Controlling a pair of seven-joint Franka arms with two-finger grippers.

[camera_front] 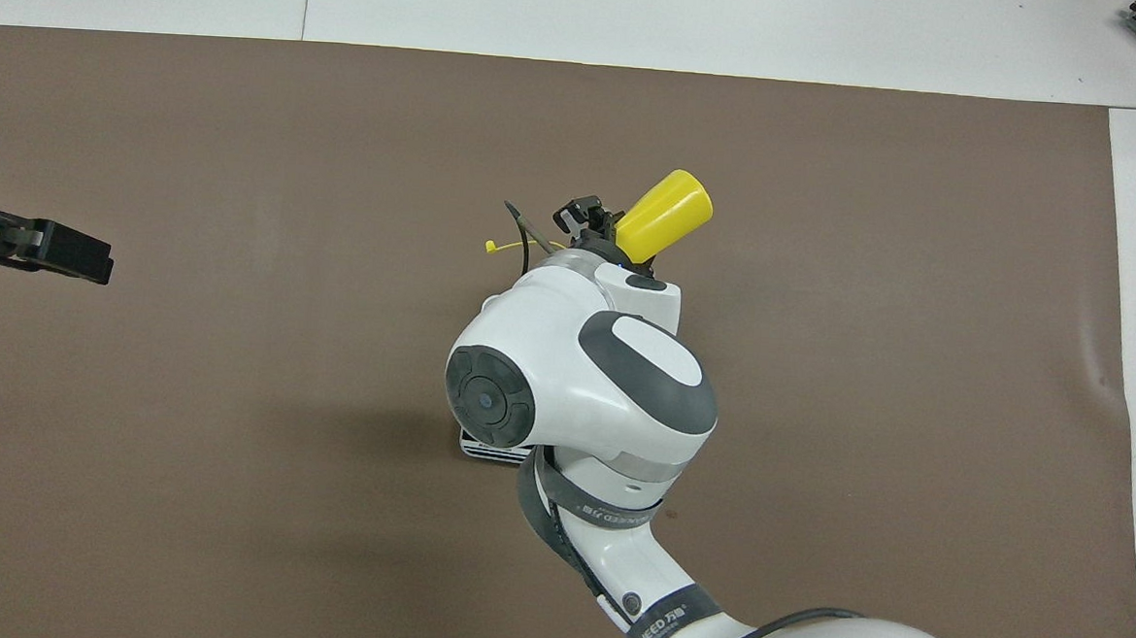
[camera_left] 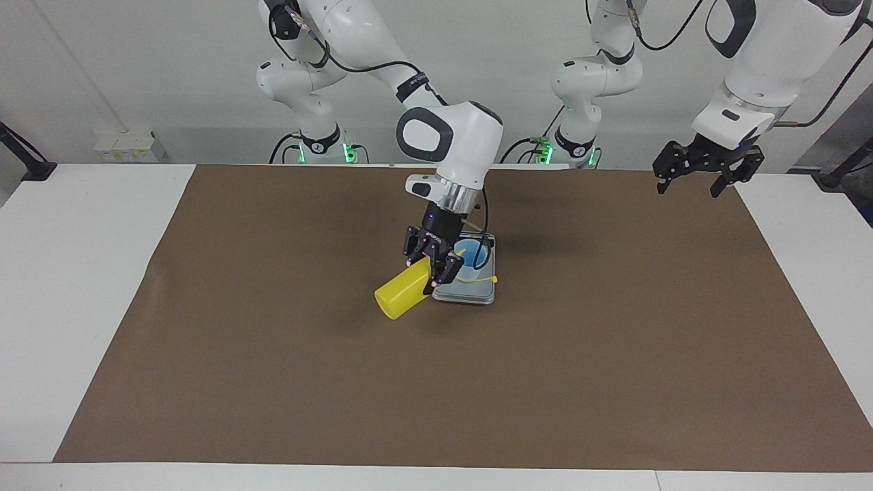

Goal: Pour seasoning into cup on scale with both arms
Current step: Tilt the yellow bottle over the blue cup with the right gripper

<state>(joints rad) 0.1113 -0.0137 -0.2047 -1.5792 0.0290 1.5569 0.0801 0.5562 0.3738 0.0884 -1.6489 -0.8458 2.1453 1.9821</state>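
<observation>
The right tool (camera_left: 432, 267) is clenched on the bottle (camera_left: 402, 296), gripping it near its neck. The bottle is a bright yellow plastic cylinder, smooth. It is tilted steeply: the flat bottom points up and away from the robots, toward the right arm's end of the desk, and the nozzle end points at the cup (camera_left: 472, 251). A thin yellow tethered tip (camera_left: 477, 279) hangs out from the cap over the scale (camera_left: 470, 293).

The cup is light blue with a brighter blue inside, and it stands on the scale just beside the tool. The scale is flat, rectangular and silver-grey. In the overhead view the right arm covers nearly all of it; only its dark display edge (camera_front: 488, 446) shows, and the print there cannot be read.

A grey band on the right arm carries white letters, partly readable as "WEED" (camera_front: 661, 627).

The left tool (camera_left: 707, 170) is released and waits in the air over the edge of the brown mat (camera_left: 273, 382), at the left arm's end of the white desk (camera_left: 75, 273), well apart from the scale.
</observation>
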